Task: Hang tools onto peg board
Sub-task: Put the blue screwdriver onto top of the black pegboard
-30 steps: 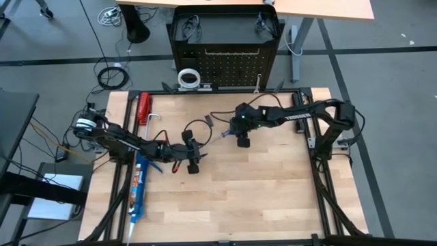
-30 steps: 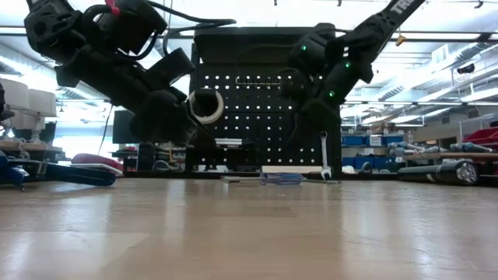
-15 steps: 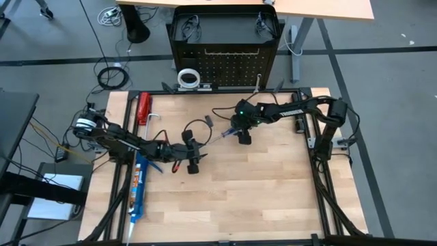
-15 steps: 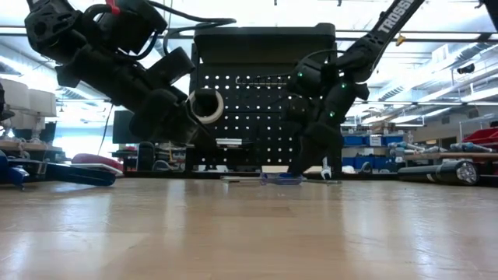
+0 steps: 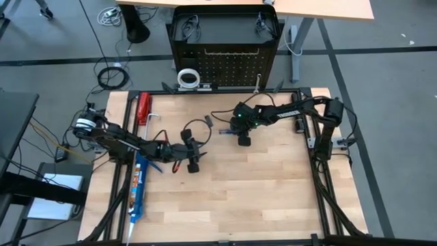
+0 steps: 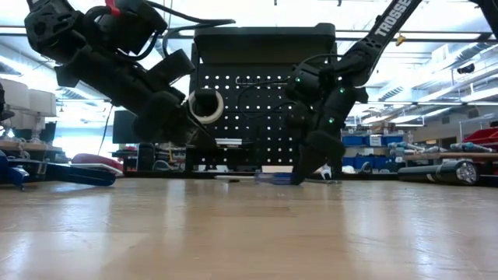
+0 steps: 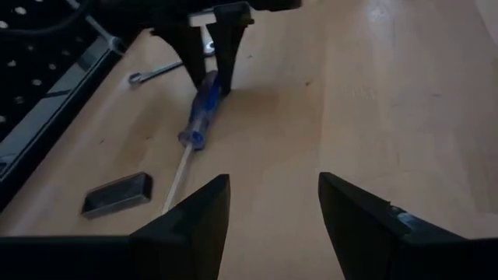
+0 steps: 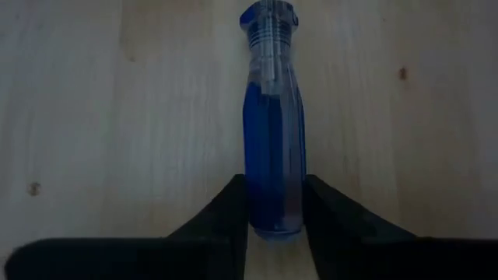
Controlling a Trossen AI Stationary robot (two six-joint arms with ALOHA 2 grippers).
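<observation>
A blue-handled screwdriver (image 5: 224, 131) lies flat on the wooden table, in front of the peg board (image 5: 225, 65). My right gripper (image 8: 272, 218) is down at the table and shut on the screwdriver's handle. My left gripper (image 7: 272, 214) hovers open to the left of it, a little nearer, with nothing between its fingers. It faces the screwdriver's shaft (image 7: 175, 175). A white tape roll (image 5: 188, 77) sits at the board's lower left. A silver wrench (image 6: 324, 155) shows upright at its lower right. My right gripper pinches the butt end of the screwdriver's blue handle (image 8: 272, 198) between its two fingers (image 7: 226, 47), one on each side. The fingers come slanting down from the table's right. The screwdriver lies on the table, its shaft pointing away toward my left gripper.
A small dark block (image 7: 117, 193) lies beside the screwdriver's shaft. A red-handled tool (image 5: 143, 108) and a long blue caulking gun (image 5: 138, 184) lie along the table's left edge. The near half of the tabletop (image 5: 259, 198) is bare wood.
My right gripper has come down toward the table, onto the screwdriver's handle, and its fingers now stand on either side of the handle's end. The screwdriver stays lying on the table.
</observation>
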